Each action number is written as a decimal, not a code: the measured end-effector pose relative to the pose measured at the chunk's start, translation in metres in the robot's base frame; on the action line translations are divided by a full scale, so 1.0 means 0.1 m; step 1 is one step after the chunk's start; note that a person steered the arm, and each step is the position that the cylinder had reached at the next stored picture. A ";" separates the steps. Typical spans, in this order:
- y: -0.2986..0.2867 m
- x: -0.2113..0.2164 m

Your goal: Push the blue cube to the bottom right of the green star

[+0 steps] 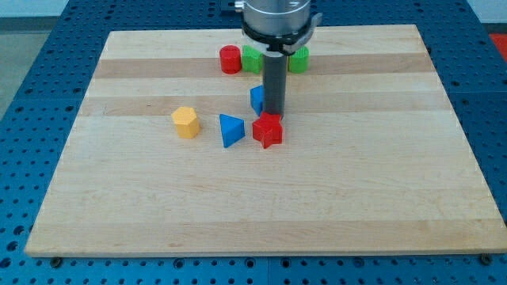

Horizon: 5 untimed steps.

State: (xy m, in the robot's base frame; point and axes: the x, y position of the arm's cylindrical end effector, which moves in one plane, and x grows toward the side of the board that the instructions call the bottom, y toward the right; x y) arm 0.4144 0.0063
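Wooden board (380, 182) on a blue perforated table (24, 158), seen from above and in front. No pincer fitted: arm ending in a straight dark rod, so neither open nor closed nor gripping anything.

My tip (273, 115) set down near the board's middle, toward the view's top. Blue cube (257, 98) immediately to the view's left of the rod and pressed against it, largely hidden behind the rod, only its left part showing. Red star (268, 131) just below the tip toward the view's bottom, touching or nearly touching it; contact not clear. Blue triangular block (230, 130) to the lower left of the tip, just beside the red star. Yellow hexagonal block (185, 122) farther to the view's left of the tip, well apart from it.

Row of four blocks above the tip, toward the view's top, partly covered by the arm's body: red cylinder (230, 59) at the row's left end, up and to the left of the tip; green star (251, 58) next to it, directly above the blue cube and partly hidden; yellow block behind the rod, hidden almost entirely; green cylinder (299, 59) at the row's right end, up and to the right of the tip.

Blue cube thus below the green star, separated from it by bare board.
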 end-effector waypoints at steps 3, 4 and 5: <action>-0.38 -0.10; -0.26 -0.21; -0.24 -0.22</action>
State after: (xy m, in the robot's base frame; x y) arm 0.3924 -0.0172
